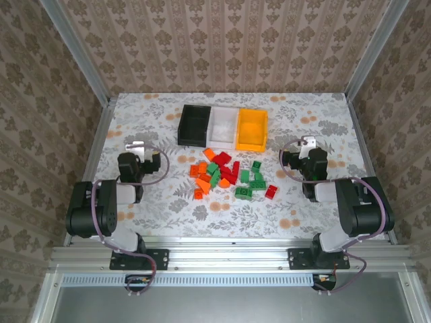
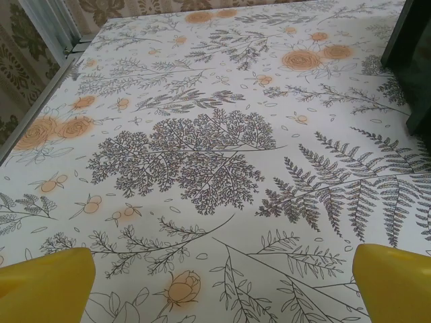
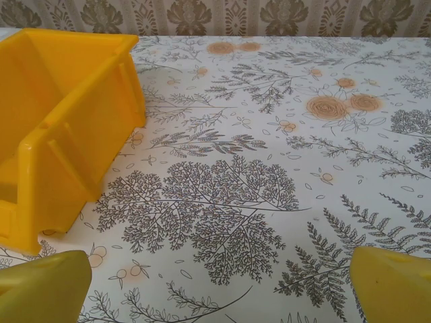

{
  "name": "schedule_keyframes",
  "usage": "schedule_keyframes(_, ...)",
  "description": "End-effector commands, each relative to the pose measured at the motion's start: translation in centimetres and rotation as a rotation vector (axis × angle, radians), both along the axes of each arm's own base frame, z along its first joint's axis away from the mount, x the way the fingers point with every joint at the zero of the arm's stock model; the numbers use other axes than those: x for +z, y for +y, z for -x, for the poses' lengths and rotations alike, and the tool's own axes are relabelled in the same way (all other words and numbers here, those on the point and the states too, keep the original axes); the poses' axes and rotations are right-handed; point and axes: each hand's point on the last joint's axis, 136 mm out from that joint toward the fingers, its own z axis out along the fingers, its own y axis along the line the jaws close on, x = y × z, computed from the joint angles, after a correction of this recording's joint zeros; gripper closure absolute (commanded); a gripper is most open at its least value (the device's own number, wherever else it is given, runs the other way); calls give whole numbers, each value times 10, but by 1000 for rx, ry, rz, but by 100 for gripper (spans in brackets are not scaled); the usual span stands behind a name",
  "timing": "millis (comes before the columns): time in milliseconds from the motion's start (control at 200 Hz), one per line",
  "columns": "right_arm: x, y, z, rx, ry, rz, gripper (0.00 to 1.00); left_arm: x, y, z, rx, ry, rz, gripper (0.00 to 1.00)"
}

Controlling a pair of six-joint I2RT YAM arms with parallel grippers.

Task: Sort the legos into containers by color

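Top external view: bricks (image 1: 227, 176) heaped on the worktop (image 1: 148, 114) just in front of the white bin (image 1: 223, 124), with the black bin (image 1: 194, 125) and yellow bin (image 1: 252, 129) flanking it. Left pincer (image 2: 219, 289) and right pincer (image 3: 219, 289) both gape wide, empty. We would start with an outlying brick, jaws square across it.

containers (image 1: 223, 125) side by side, legos (image 1: 226, 174) scattered just before them
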Motion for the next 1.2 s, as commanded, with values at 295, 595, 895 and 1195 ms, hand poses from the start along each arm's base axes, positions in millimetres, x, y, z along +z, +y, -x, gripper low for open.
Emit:
schedule_keyframes(295, 5, 1, 0, 11, -12, -9, 0, 10, -3, -6, -20, -25, 7, 0)
schedule_keyframes(595, 5, 1, 0, 11, -11, -11, 0, 10, -3, -5, -20, -24, 6, 0)
schedule_keyframes(895, 5, 1, 0, 10, -12, -11, 0, 11, -4, -5, -18, -28, -2, 0)
schedule_keyframes(1195, 5, 0, 0, 10, -10, -13, 0, 10, -3, -5, -16, -24, 4, 0)
